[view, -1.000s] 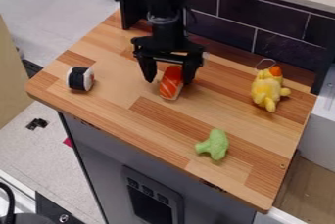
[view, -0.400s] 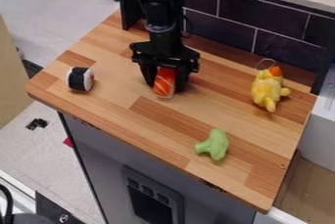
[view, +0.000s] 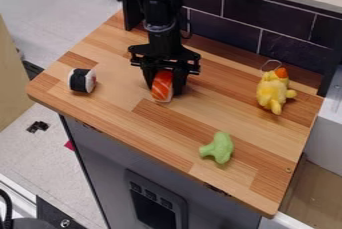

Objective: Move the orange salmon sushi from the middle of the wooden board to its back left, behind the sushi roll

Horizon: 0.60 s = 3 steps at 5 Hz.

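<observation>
Black-banded sushi roll [view: 81,81], green broccoli [view: 218,148], yellow plush [view: 272,91] around gripper [view: 164,86]

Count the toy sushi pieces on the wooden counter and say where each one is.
2. The orange-striped sushi is in the gripper; the black-and-white roll sits near the counter's left corner in the picture.

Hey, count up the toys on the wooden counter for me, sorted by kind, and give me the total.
Sushi pieces: 2 (the orange-and-white piece at the gripper, the black-banded roll)
Broccoli: 1 (green broccoli)
Plush animals: 1 (yellow plush)
Total: 4
</observation>
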Tool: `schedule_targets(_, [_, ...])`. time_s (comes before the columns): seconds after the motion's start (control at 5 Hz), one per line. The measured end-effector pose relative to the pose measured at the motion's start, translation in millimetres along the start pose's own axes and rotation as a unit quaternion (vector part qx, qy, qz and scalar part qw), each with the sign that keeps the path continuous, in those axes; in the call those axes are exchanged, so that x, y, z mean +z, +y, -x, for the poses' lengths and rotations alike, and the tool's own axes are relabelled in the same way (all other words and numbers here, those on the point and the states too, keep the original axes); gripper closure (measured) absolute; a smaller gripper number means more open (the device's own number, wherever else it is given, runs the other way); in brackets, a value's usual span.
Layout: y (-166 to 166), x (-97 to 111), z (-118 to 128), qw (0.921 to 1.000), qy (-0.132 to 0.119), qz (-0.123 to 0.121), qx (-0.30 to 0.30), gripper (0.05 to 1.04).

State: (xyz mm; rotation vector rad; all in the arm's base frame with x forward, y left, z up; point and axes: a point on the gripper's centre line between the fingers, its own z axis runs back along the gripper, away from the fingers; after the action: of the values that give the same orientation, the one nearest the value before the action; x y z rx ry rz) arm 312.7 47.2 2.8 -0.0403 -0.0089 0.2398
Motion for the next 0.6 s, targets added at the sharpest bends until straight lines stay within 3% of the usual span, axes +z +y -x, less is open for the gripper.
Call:
schedule_targets(0.2, [-3.3,19.9,5.4,0.9996,0.026,0.007,-0.003,0.526])
schedule_targets(0.4, [-3.5,47.3,3.2,0.9994,0.026,0.021,-0.004,0.526])
schedule_targets(0.6, [5.4,61.8,0.3,0.9988,0.04,0.028,-0.007,0.526])
